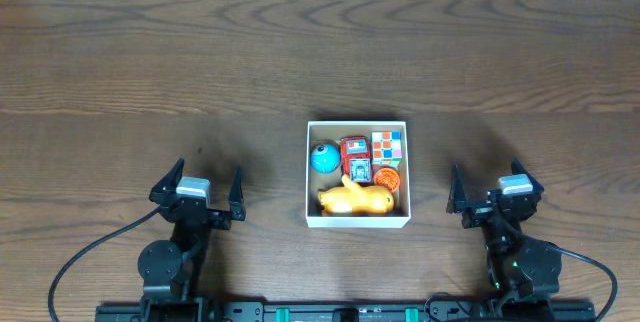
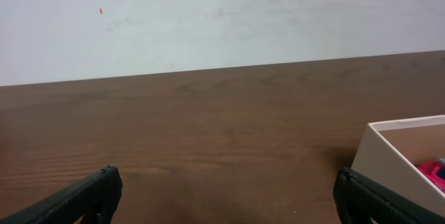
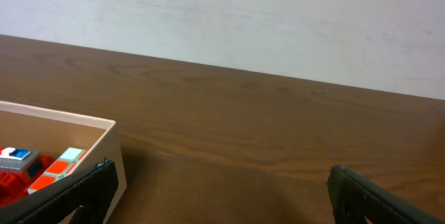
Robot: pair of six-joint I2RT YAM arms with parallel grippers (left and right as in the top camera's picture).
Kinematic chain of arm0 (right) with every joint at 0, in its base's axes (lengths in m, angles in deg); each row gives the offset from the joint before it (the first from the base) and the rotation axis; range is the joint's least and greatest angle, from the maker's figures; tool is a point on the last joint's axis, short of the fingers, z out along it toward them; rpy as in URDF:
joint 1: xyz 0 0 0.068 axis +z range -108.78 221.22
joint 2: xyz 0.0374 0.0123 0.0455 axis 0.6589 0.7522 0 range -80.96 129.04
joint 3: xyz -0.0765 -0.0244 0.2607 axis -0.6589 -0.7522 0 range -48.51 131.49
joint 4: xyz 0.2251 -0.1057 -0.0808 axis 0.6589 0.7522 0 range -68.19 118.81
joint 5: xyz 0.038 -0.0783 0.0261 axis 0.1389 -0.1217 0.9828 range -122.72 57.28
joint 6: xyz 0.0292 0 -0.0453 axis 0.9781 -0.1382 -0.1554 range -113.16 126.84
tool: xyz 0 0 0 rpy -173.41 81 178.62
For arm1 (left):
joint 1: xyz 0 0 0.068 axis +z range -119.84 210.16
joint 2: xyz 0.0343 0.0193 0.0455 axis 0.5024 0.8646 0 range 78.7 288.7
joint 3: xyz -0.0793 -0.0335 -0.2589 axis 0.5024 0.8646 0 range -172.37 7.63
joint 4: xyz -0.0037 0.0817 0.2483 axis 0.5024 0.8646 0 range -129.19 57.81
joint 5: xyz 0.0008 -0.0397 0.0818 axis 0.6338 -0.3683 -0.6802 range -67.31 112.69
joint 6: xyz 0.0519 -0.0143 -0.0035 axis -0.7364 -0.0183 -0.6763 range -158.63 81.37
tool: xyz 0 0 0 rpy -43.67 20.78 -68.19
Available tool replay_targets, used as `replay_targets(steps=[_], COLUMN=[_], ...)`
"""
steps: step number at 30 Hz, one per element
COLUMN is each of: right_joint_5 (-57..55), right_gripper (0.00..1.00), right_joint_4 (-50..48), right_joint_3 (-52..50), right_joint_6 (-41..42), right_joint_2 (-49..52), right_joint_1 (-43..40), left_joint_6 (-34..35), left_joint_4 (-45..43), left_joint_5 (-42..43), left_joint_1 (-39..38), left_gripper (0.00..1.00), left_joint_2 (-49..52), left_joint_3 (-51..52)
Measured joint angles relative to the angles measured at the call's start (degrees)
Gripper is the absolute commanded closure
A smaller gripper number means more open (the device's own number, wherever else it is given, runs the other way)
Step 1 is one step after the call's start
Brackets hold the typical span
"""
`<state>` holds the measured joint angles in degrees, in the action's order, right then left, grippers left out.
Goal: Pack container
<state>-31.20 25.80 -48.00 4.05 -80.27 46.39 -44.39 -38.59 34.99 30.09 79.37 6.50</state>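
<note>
The container [image 1: 308, 174], a shallow square box with white walls, sits on the table between my two arms. Inside lie a blue ball [image 1: 324, 157], a red toy car [image 1: 355, 158], a coloured cube [image 1: 387, 145], a small orange piece [image 1: 388, 178] and a yellow toy animal [image 1: 355, 198]. My left gripper [image 1: 210, 169] rests open to the box's left, holding nothing. My right gripper [image 1: 485, 169] rests open to its right, also holding nothing. The left wrist view shows the left gripper [image 2: 227, 179] over bare wood, the container [image 2: 389, 151] at right. The right gripper [image 3: 221, 175] has the container [image 3: 113, 147] at its left finger.
The dark wooden table [image 1: 200, 52] stretches far beyond the box to a pale wall [image 2: 222, 15] at the back. Black cables [image 1: 90, 252] trail from the arm bases near the front edge.
</note>
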Motion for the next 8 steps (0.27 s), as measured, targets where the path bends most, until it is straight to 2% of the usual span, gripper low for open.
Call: replay_targets(steps=[8], right_joint_5=[0.00], right_gripper=[0.01], right_joint_4=[0.02], right_joint_3=[0.00], right_joint_6=[0.00], right_joint_2=[0.00], right_joint_1=[0.00], left_joint_6=[0.00], left_joint_4=[0.00], left_joint_5=[0.00], left_joint_1=[0.00], left_gripper=[0.02], left_joint_2=[0.00], left_joint_3=[0.00])
